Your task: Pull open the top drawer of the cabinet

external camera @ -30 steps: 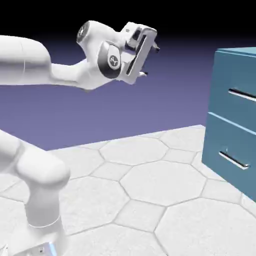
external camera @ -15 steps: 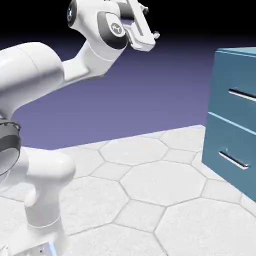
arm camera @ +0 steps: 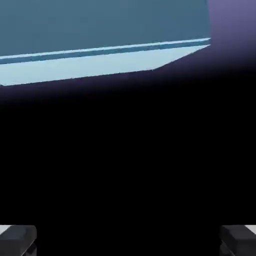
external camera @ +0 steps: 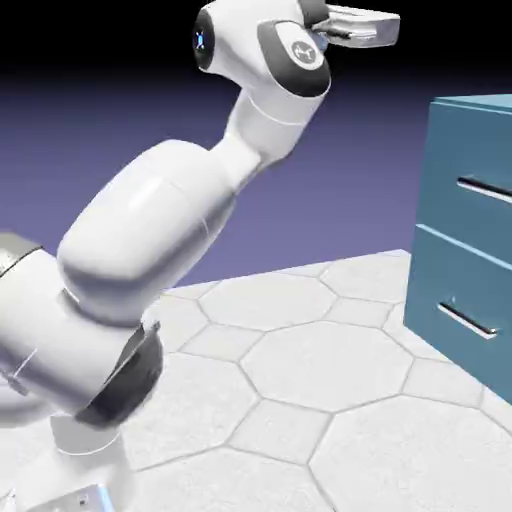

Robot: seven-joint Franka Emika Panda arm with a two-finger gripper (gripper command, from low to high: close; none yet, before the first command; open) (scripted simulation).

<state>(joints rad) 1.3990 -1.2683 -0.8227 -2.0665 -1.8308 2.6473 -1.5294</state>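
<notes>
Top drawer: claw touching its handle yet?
No: in the exterior view the claw is up near the frame's top, well apart from the top drawer and its handle.

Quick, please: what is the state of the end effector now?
End effector: open, holding nothing; it is high up, apart from the cabinet.

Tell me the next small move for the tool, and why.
Probably bring the tool down and toward the top drawer's handle. In the exterior view the tool sits high, above the cabinet and well short of it, and the top drawer looks shut. The hand view shows both fingertips wide apart with nothing between them, so it seems ready to approach.
</notes>
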